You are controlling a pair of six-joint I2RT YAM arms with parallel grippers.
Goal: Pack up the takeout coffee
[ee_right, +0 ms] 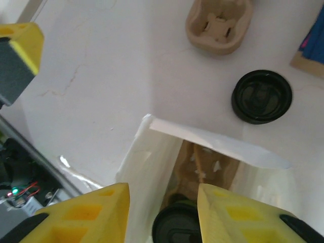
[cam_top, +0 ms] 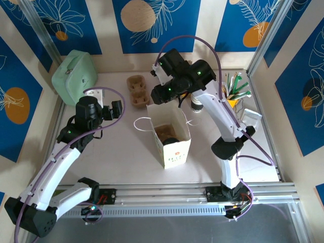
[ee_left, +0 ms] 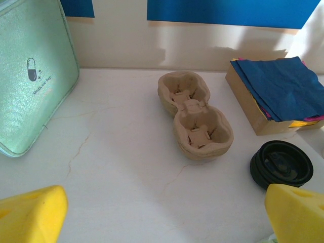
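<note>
At the near edge, the aluminium rail carries both bases. The left arm rises from the near-left corner and leans in over the left side of the white marbled tabletop, with its elbow low and its wrist aimed at the far wall. The left gripper hangs there with its yellow fingers spread wide, and only bare tabletop lies between them. The right arm climbs from its base, bends at its black elbow near the right edge, then reaches left and down over the middle.

Past a strip of bare table stands the white open-topped paper bag, upright, with its string handle flopped to the left. The takeout coffee cup sits deep inside, round black plastic lid up, against a brown pulp insert. The right gripper hovers over the bag's open mouth. Its yellow fingers are parted and the lid shows in the gap below them; they look clear of it.

More bare table separates the bag from the left gripper. Farther off lie a two-cup brown pulp carrier and, to its right, a stack of black plastic lids. Blue paper napkins lie on a tan box. A mint-green zip case stands in the far-left corner.
</note>
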